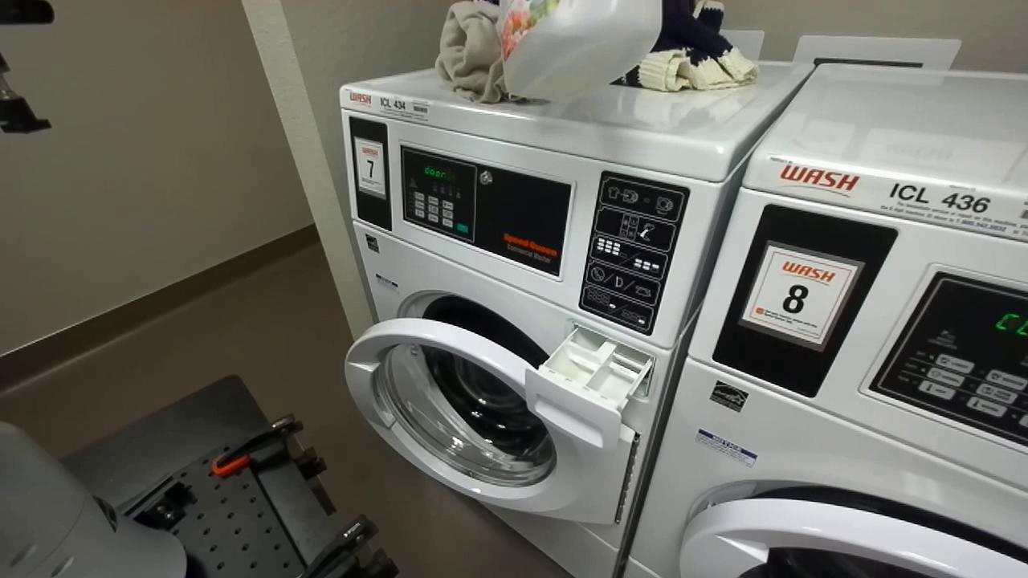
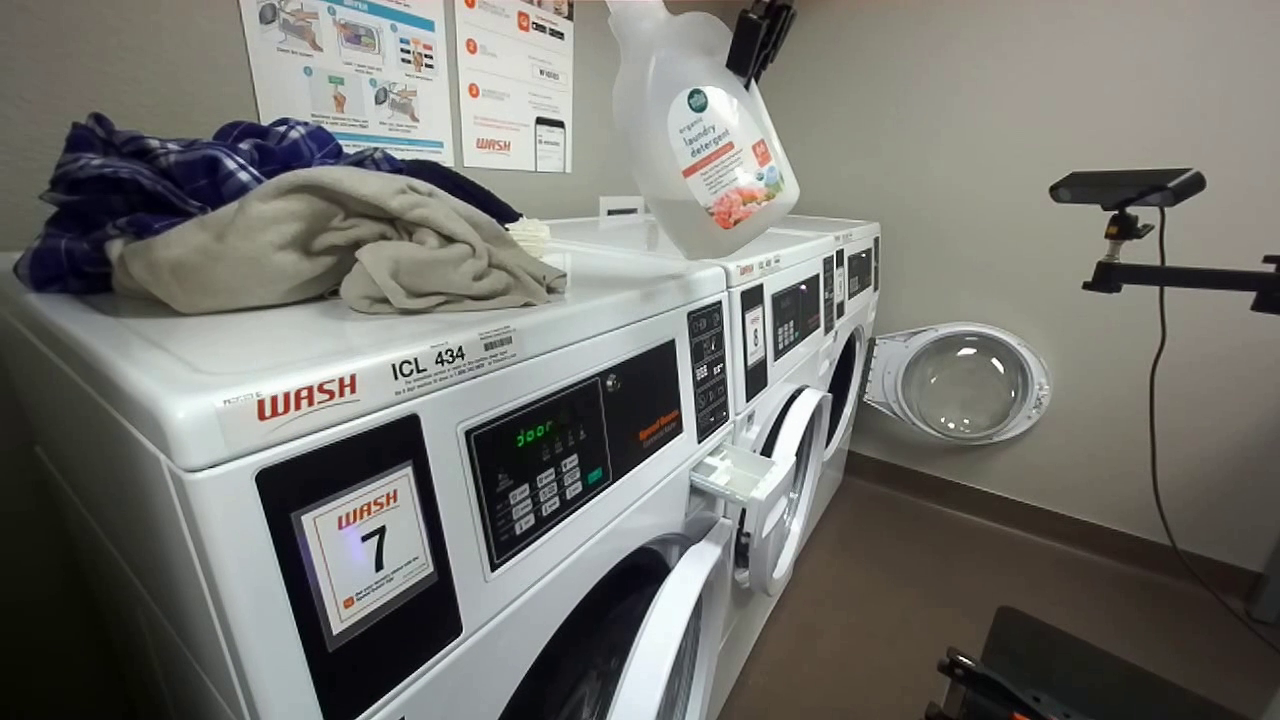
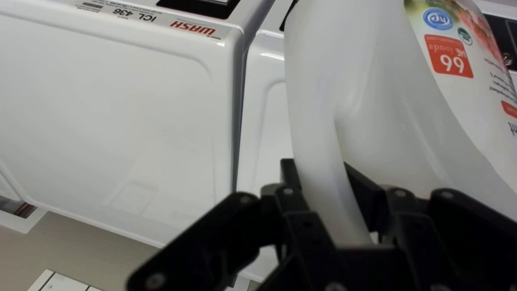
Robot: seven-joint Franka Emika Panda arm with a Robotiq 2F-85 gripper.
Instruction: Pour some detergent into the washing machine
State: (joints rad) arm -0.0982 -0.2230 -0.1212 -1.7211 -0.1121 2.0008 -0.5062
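Observation:
The detergent, a large white translucent bottle (image 1: 586,52), hangs in the air near the washer tops. Its flowered label faces the camera in an exterior view (image 2: 700,150), where it tilts slightly with its neck at upper left. My gripper (image 2: 762,45) is shut around its handle; the wrist view shows the fingers (image 3: 321,173) on both sides of the handle and the bottle body (image 3: 375,68). The bottle's mouth is out of view. The white washing machine (image 1: 498,297) has its detergent drawer (image 1: 598,361) pulled out, also seen in an exterior view (image 2: 735,472). Its porthole door (image 1: 361,401) stands open.
Clothes (image 2: 330,240) lie on top of the washing machine. The washer marked ICL 436 (image 1: 811,425) stands right beside it with its door (image 1: 851,522) open. A camera on a stand (image 2: 1130,188) and a black perforated platform (image 1: 233,514) stand in front.

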